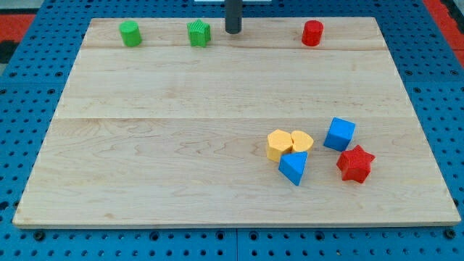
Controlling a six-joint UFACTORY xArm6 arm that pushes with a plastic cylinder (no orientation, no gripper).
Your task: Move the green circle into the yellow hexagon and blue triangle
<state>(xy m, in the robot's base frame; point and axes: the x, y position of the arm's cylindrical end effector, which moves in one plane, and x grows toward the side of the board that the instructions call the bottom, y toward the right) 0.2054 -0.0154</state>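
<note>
No text, label, brand, number or sign can be read anywhere in the view.

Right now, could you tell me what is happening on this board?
My tip sits at the view's top edge of the wooden board, just right of the green star and touching no block. The green circle I am to move is further left, untouched. Its targets, the yellow hexagon and blue triangle, cluster at the lower right beside a yellow heart.
</note>
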